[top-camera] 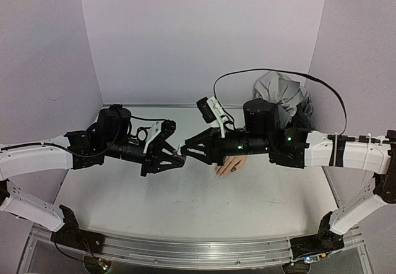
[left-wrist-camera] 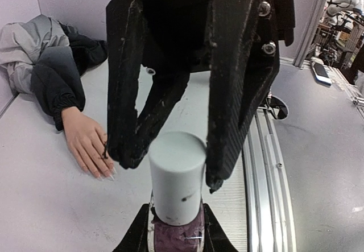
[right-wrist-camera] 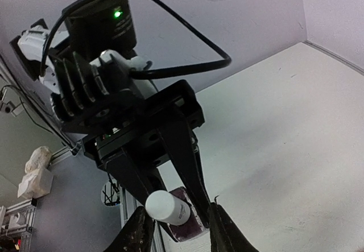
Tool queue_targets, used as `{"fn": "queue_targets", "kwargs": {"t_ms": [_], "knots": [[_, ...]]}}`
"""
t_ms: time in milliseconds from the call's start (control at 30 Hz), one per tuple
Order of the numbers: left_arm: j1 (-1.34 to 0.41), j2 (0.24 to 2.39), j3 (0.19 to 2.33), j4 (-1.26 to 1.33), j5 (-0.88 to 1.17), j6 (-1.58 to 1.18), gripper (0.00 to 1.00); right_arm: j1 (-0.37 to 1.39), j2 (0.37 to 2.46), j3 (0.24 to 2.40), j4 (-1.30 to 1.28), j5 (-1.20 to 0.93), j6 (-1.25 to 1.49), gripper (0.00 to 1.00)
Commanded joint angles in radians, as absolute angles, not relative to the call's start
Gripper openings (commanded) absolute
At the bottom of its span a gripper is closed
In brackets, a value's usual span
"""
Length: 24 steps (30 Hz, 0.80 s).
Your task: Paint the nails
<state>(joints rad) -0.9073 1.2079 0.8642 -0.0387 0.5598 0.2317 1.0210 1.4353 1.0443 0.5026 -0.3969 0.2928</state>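
Note:
A small dark maroon bottle with a white cap is held in the air between both arms. My left gripper is shut on the bottle's body; it also shows in the top view. My right gripper faces it, its fingers standing either side of the cap, slightly apart from it. In the right wrist view my right gripper has the cap pointing at it. The peach mannequin hand lies flat beyond, with pale nails and one dark nail.
A crumpled grey and dark sleeve cloth lies at the back right corner, joined to the hand. An aluminium rail runs along the table's near edge. Lilac walls close in the left, back and right sides.

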Motion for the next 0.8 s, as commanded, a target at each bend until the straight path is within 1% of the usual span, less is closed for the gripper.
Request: {"fn": "queue_targets", "kwargs": {"t_ms": [0,100,200,267,300,400,467,533,600,700,767], "knots": [[-0.908,1.210,0.925,0.029,0.664,0.221,0.00,1.019,1.452,1.100,0.546,-0.515,0.257,0.30],[-0.909,1.212,0.923,0.029,0.667,0.220,0.00,1.018,1.465,1.118,0.547,-0.537,0.247,0.27],[-0.908,1.213,0.925,0.029,0.672,0.221,0.00,1.018,1.486,1.137,0.546,-0.551,0.245,0.15],[-0.908,1.216,0.924,0.029,0.673,0.221,0.00,1.018,1.498,1.145,0.547,-0.560,0.244,0.04],[-0.909,1.214,0.925,0.029,0.672,0.222,0.00,1.018,1.505,1.149,0.546,-0.565,0.244,0.00],[-0.908,1.208,0.923,0.029,0.641,0.223,0.00,1.018,1.524,1.156,0.545,-0.575,0.244,0.00],[-0.908,1.201,0.921,0.029,0.553,0.222,0.00,1.018,1.536,1.156,0.544,-0.563,0.246,0.00],[-0.908,1.188,0.915,0.029,0.429,0.221,0.00,1.019,1.548,1.155,0.541,-0.483,0.269,0.00],[-0.908,1.178,0.909,0.029,0.258,0.229,0.00,1.019,1.563,1.153,0.530,-0.339,0.324,0.00],[-0.908,1.169,0.901,0.029,0.002,0.244,0.00,1.031,1.595,1.152,0.518,-0.055,0.454,0.00],[-0.908,1.167,0.898,0.028,-0.110,0.256,0.00,1.092,1.647,1.213,0.431,0.199,0.560,0.00]]}}
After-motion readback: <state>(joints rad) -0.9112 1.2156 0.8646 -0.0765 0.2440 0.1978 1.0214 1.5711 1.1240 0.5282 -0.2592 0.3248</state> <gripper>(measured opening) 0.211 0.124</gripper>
